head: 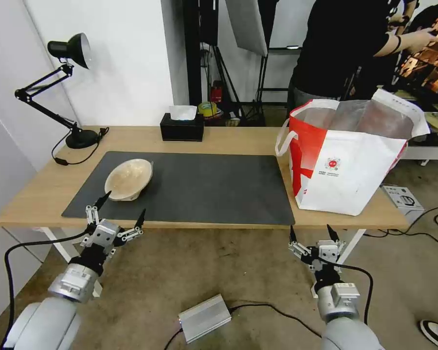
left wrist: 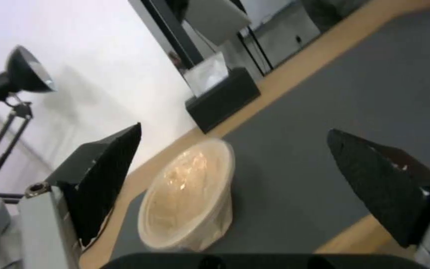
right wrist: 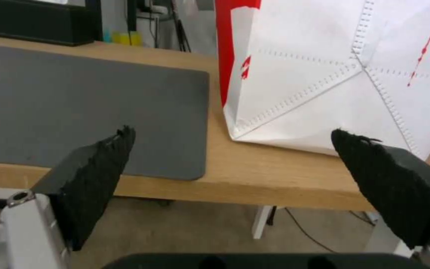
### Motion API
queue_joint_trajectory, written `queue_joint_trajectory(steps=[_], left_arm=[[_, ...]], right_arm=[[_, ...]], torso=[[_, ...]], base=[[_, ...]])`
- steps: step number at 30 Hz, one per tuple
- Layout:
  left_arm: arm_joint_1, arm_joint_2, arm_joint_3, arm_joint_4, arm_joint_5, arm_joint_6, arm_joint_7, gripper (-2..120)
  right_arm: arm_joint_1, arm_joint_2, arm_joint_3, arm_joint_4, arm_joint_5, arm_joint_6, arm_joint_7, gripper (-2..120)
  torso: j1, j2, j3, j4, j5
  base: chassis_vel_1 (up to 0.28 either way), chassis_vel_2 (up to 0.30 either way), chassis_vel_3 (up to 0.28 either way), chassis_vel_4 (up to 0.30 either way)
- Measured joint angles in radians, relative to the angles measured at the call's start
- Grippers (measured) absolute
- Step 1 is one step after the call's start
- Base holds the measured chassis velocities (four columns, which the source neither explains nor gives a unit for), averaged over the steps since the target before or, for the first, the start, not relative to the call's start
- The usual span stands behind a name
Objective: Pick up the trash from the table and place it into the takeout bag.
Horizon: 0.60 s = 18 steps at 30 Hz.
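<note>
The left gripper [head: 123,204], fingers spread wide, is hovering at the table's [head: 228,138] near edge, just short of the beige paper-pulp bowl [head: 129,178], which is lying tilted on the dark grey mat [head: 204,187]. A sound grasp would straddle the thin, matte, fibrous rim and pinch gently, since the shell looks crushable. The right gripper [head: 311,234] is waiting open below the boxy, stitched takeout bag [head: 348,163].

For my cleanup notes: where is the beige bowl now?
In the head view, the beige bowl lies tilted on the dark mat's left end, just beyond the open left gripper.
</note>
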Motion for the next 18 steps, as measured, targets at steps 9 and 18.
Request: queue_joint_trajectory(steps=[9, 18], left_arm=[[-0.048, 0.064, 0.006, 0.060, -0.009, 0.002, 0.007, 100], [-0.111, 0.121, 0.034, 0.126, -0.013, 0.004, 0.010, 100]], right_arm=[[0.004, 0.002, -0.001, -0.003, -0.001, -0.002, -0.001, 100], [0.009, 0.005, -0.004, -0.005, -0.003, -0.005, -0.001, 100]], torso=[[0.000, 0.000, 0.000, 0.0000, 0.0000], [0.000, 0.000, 0.000, 0.0000, 0.0001]], base=[[0.000, 0.000, 0.000, 0.000], [0.000, 0.000, 0.000, 0.000]])
